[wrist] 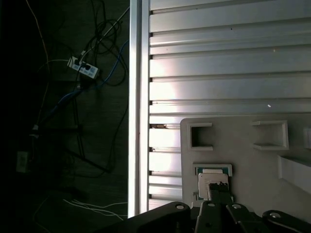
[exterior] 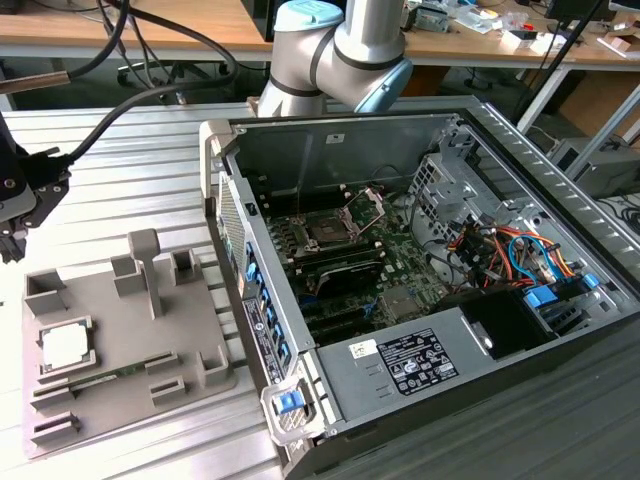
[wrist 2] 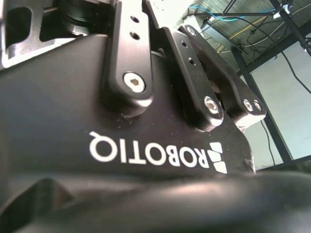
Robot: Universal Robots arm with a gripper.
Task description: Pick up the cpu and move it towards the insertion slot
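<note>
The cpu (exterior: pixel 64 345) is a pale square chip lying flat in a recess of the grey fixture plate (exterior: pixel 110 330) at the exterior view's left. The black gripper (exterior: pixel 14 210) hangs at the exterior view's far left edge, apart from the cpu and higher in that picture. In the first wrist view the cpu (wrist: pixel 210 180) lies in its recess, and the dark tip of the gripper (wrist: pixel 218 198) overlaps its edge. The insertion slot (exterior: pixel 326 229) sits on the motherboard inside the open computer case, its metal retaining plate (exterior: pixel 366 208) raised. The gripper body (wrist 2: pixel 146 111) shows close up in the second wrist view.
The open computer case (exterior: pixel 270 330) stands to the right of the fixture plate, with coloured cables (exterior: pixel 510 250) and a power supply (exterior: pixel 410 360) inside. Upright grey blocks (exterior: pixel 145 265) rise from the plate. The arm (exterior: pixel 340 50) stands behind the case. Beyond the table edge (wrist: pixel 138 121) lie floor cables.
</note>
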